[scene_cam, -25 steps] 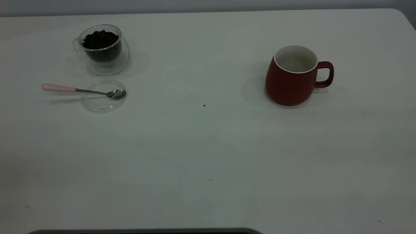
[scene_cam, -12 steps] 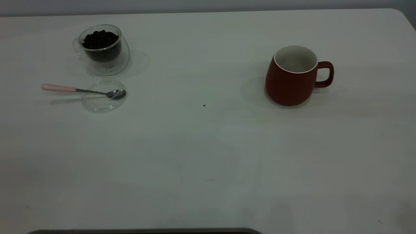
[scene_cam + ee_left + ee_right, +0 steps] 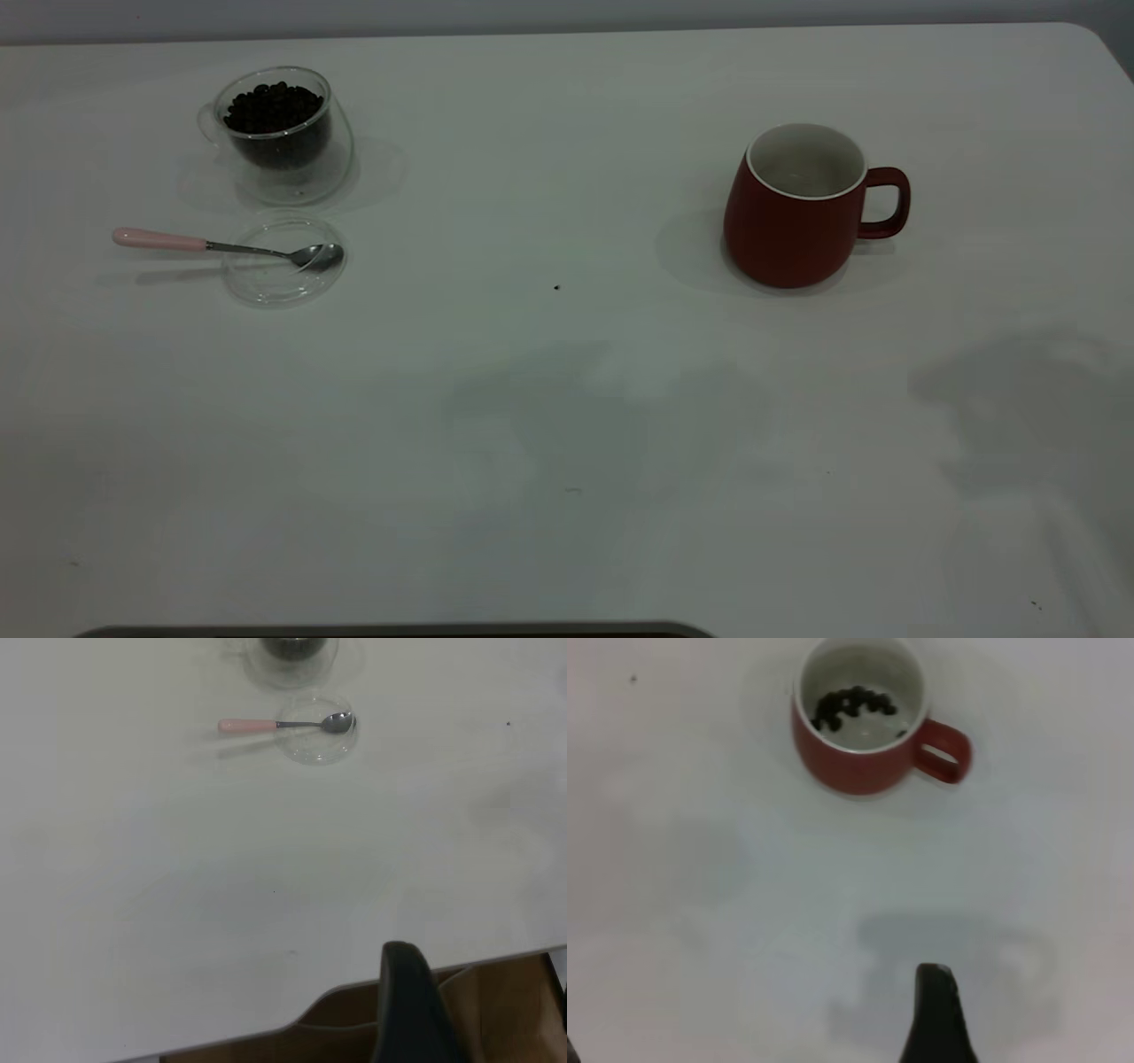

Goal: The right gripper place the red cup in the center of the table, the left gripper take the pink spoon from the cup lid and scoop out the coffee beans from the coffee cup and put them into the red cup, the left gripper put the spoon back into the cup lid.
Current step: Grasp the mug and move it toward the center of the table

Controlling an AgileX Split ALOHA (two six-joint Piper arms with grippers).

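The red cup [image 3: 797, 221] stands upright on the right part of the table [image 3: 567, 399], handle to the right. The right wrist view shows some dark beans inside the red cup [image 3: 855, 735]. At the far left, the glass coffee cup [image 3: 282, 133] holds a heap of coffee beans [image 3: 270, 106]. In front of it lies the cup lid [image 3: 283, 266], with the bowl of the pink spoon [image 3: 221, 246] resting on it and the handle pointing left. Neither arm shows in the exterior view. The left gripper [image 3: 400, 948] hangs by the table's near edge, far from the spoon [image 3: 283, 725]. The right gripper [image 3: 933, 970] hovers short of the cup.
A tiny dark speck [image 3: 556, 287] lies near the table's middle. A soft shadow [image 3: 1019, 399] covers the right front area. The table's rounded corner [image 3: 1099, 35] is at the far right. Brown surfaces [image 3: 496, 1010] show past the near edge in the left wrist view.
A shadow has spread over the right front of the table and fainter ones across the middle front. The cups, lid and spoon have not moved.
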